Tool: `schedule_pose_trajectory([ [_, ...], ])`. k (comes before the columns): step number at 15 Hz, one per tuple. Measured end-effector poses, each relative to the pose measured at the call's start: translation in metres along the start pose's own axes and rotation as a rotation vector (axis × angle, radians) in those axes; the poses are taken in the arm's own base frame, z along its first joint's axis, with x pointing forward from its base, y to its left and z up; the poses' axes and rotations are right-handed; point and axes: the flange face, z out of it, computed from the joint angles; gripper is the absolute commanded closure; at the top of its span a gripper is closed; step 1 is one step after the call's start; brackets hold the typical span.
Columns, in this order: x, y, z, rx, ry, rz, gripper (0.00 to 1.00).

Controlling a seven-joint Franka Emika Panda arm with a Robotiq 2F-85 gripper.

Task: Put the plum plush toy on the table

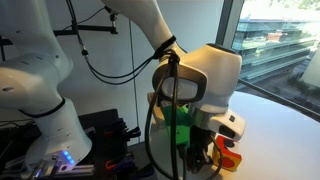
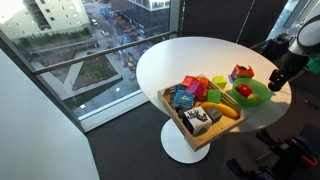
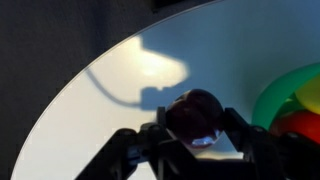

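Smooth white table [image 2: 190,55], soft plum plush toy [image 3: 195,113]

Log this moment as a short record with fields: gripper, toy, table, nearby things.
gripper: the gripper has its jaws closed on the plum plush toy
toy state: held between the jaws; contact with the table cannot be told
table: white round table, bare ahead of the gripper in the wrist view
green bowl: right beside the gripper, holding red and yellow items
wooden tray: near the table edge, filled with coloured toys
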Motion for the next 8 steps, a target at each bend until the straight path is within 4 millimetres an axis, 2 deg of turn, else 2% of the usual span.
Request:
schedule_pose_trajectory([
  [8,0.013,0.006,0.012,-0.025,0.033,0.022,0.65],
])
